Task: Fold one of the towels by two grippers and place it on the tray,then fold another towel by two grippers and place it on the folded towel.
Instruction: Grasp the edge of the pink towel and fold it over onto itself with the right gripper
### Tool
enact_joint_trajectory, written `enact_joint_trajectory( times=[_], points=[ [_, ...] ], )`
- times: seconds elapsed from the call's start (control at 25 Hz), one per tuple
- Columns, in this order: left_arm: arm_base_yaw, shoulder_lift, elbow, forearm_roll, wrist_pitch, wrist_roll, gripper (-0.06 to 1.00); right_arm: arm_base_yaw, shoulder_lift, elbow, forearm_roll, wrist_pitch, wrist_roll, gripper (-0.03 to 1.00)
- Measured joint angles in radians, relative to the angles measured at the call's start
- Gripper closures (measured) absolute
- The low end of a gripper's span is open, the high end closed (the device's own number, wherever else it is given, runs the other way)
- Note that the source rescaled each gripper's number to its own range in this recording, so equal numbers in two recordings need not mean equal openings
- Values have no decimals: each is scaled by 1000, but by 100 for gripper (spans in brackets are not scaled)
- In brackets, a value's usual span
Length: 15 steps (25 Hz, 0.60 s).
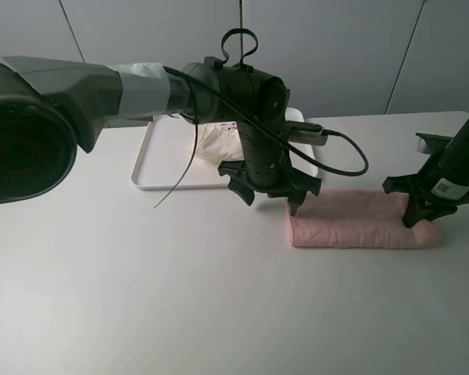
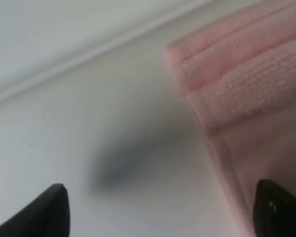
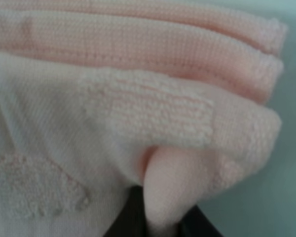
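The pink towel (image 1: 359,219) lies folded into a long strip on the table, right of centre. My left gripper (image 1: 273,197) hangs open at the strip's left end; in the left wrist view (image 2: 163,217) one fingertip (image 2: 278,212) is over the towel's (image 2: 246,84) edge and the other over bare table. My right gripper (image 1: 420,215) is shut on the strip's right end, and the right wrist view shows a pinched fold of the pink towel (image 3: 163,192) between the dark fingers (image 3: 130,219). The cream towel (image 1: 217,142) sits bundled on the white tray (image 1: 158,160), partly hidden behind the left arm.
The tray stands at the back of the white table (image 1: 180,297), close behind the left gripper. The left arm's thick body (image 1: 55,101) and a trailing black cable (image 1: 348,168) cross above the table's left and middle.
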Motion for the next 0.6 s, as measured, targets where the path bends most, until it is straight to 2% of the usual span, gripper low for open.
enact_joint_trajectory(
  times=[0.24, 0.48, 0.6],
  points=[
    [0, 6, 0, 17, 16, -12, -2, 0, 0, 0, 9, 2, -3, 91],
    [-2, 10, 0, 17, 13, -16, -2, 0, 2, 6, 97, 4, -49, 91],
    [-2, 10, 0, 51, 37, -18, -2, 0, 6, 6, 108, 6, -60, 91]
  ],
)
